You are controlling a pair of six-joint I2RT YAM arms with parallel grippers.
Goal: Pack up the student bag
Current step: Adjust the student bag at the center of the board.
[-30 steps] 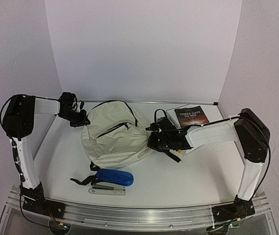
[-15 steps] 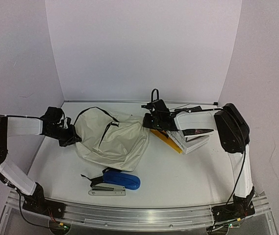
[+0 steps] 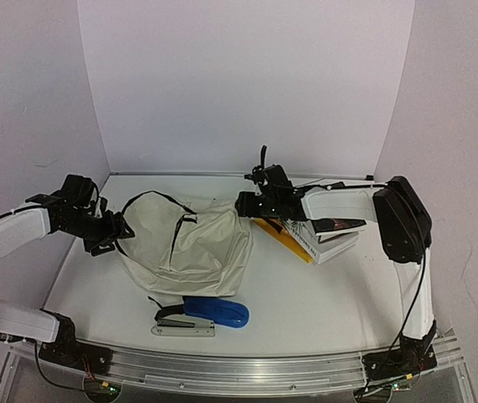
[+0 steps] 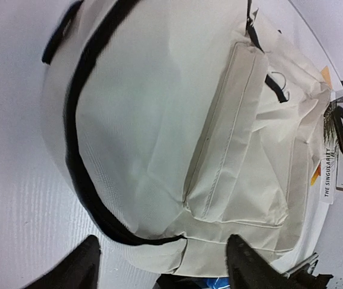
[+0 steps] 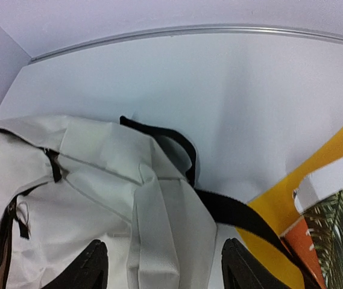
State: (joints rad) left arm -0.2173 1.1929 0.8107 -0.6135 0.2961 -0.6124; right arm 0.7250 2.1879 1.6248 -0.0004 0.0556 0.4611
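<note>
Nearest the front edge of the white table [image 3: 323, 294] lies a grey metal stapler [image 3: 201, 315], just beside the lower hem of the student bag [image 3: 188, 243]. The bag is a cream soft fabric backpack with black zips and straps, slumped flat at the left-centre of the surface. The left gripper [image 3: 109, 237] sits at its left end, the right gripper [image 3: 247, 204] at its right end by the black carry strap [image 5: 159, 132]; both have fingers apart, clamping nothing. The step looks like readying the bag for loading. One gripper should pinch fabric beside the main zip and hold it taut while the other works the opening (I cannot tell whether it is unzipped). Toward the back right corner waits a small stack of paperback books [image 3: 331, 239].
</note>
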